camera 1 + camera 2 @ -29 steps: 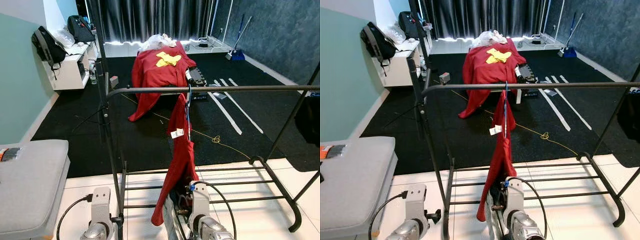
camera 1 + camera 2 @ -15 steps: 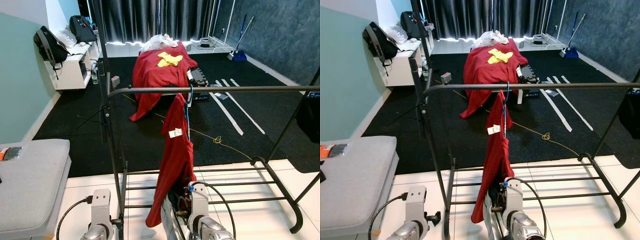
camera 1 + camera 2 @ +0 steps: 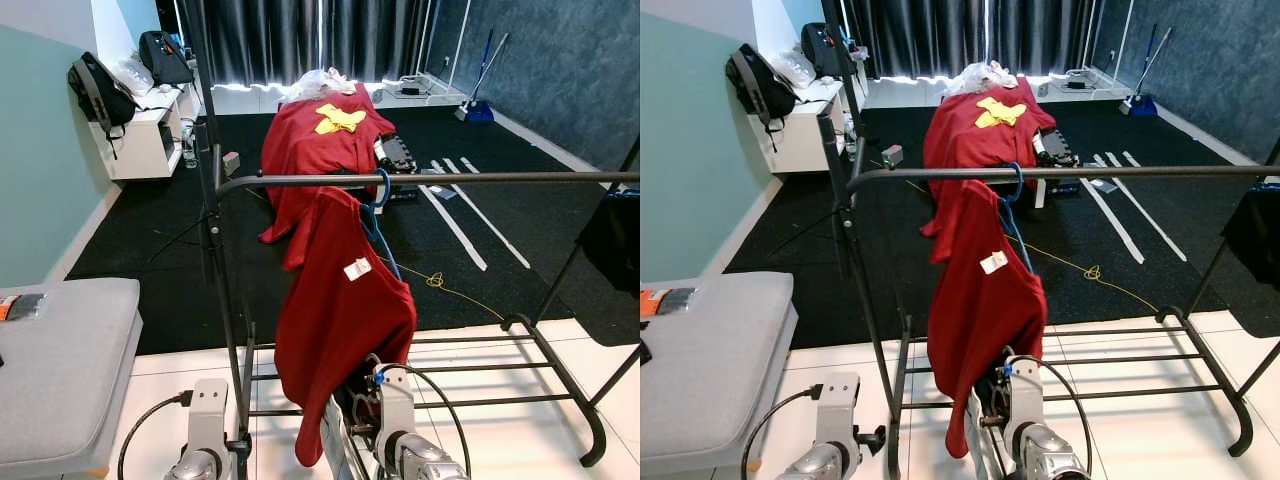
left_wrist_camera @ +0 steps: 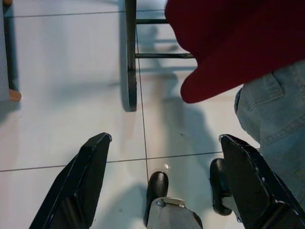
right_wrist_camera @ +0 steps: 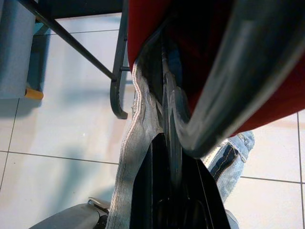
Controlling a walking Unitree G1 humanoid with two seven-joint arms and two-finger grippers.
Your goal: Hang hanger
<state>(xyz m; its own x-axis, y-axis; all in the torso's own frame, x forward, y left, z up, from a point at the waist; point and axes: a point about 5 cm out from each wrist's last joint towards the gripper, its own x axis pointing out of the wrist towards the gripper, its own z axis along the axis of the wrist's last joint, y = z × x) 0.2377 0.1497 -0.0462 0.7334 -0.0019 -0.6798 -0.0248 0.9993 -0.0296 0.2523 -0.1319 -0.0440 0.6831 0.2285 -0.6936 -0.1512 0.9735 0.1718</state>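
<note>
Starting on your left: the left gripper [image 4: 162,157] hangs low over the white tile floor [image 4: 62,95] with its fingers spread wide and nothing between them, so it's out of play. The blue hanger [image 3: 378,205] is hooked on the black rack rail [image 3: 480,178] with the red shirt [image 3: 340,320] draped on it. Its long axis runs slantwise to the rail, near shoulder down toward you and to the right, far shoulder up by the rail, so it isn't hanging square. The hook looks only lightly seated, so I'd guess a tug could twist it off. That's the worry with your right gripper [image 5: 164,157]: its fingers are pinched together on a grey hanger with pale denim jeans on it right under the shirt's hem. Lift or swing that arm and the fabric or cable [image 3: 440,390] could snag the hem and drag the whole thing sideways.
</note>
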